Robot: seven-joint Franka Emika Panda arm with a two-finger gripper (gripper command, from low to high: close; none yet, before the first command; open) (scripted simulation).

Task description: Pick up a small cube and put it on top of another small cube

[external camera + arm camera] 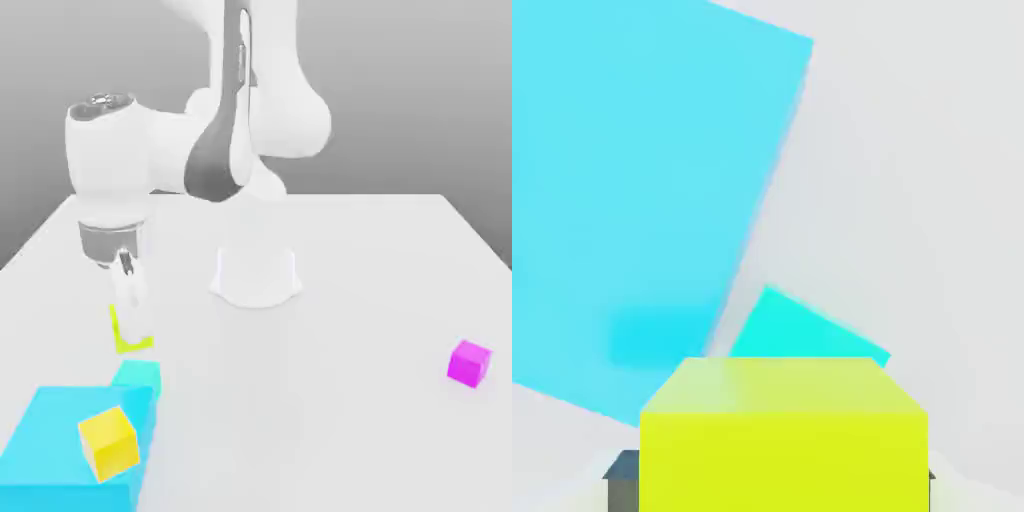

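Item: small lime-yellow cube (130, 333), pinched between the fingers of the gripper (130, 300), which are pressed against its sides; in the hand view the cube (782, 435) sits right up against the camera, gripped at its flanks by dark pads. Position: at or just above the white table (350, 400), just beyond the small cyan cube (137, 377) as seen from the exterior camera; whether it has left the surface cannot be told. Progress, by judgement: the grasp is made, so the first part of the task looks done; the carry and the setting down on another small cube are left. Candidate resting places: the small cyan cube, nearest, just beside the held cube; the magenta cube (469, 362), well apart toward the exterior view's right. Other items: large cyan block (60, 450), touching or just beside the small cyan cube on its near side, with a golden-yellow cube (108, 441) resting on it. White arm base (256, 275) stands beyond the held cube, toward the table's middle. Obstructions: the large block and its golden cube crowd the small cyan cube, so a placement there calls for a clean descent from above.
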